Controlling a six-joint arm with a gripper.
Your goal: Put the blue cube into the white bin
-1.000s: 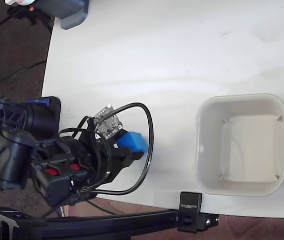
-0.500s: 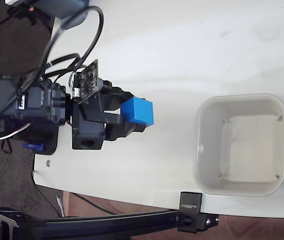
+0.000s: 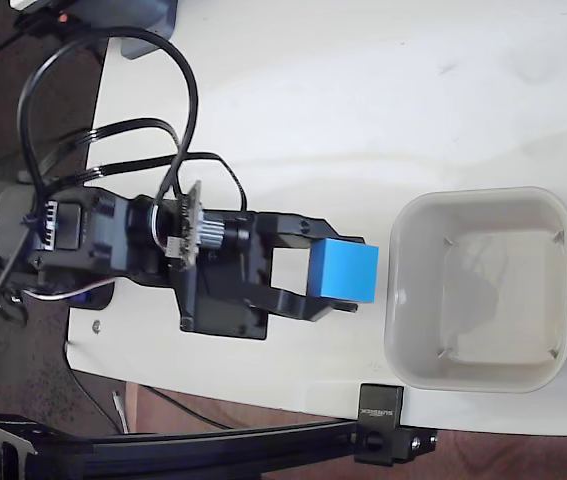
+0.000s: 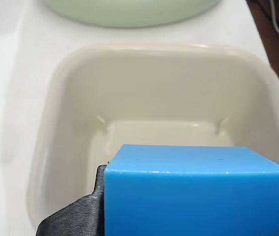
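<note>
The arm is carrying the blue cube point(image 3: 344, 270) to the white bin point(image 3: 480, 203), I think. The gripper point(image 3: 328, 271) is closed tight on the cube, one finger on each side. In the fixed view the cube hangs in the middle of the frame, just left of the bin's rim. Next, it should go further right over the bin, then let go.

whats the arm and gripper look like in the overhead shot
The arm is black and blocky, with looping black cables above it and a small circuit board at the wrist. The gripper is matte black plastic with two flat, angular fingers. No readable markings show.
</note>
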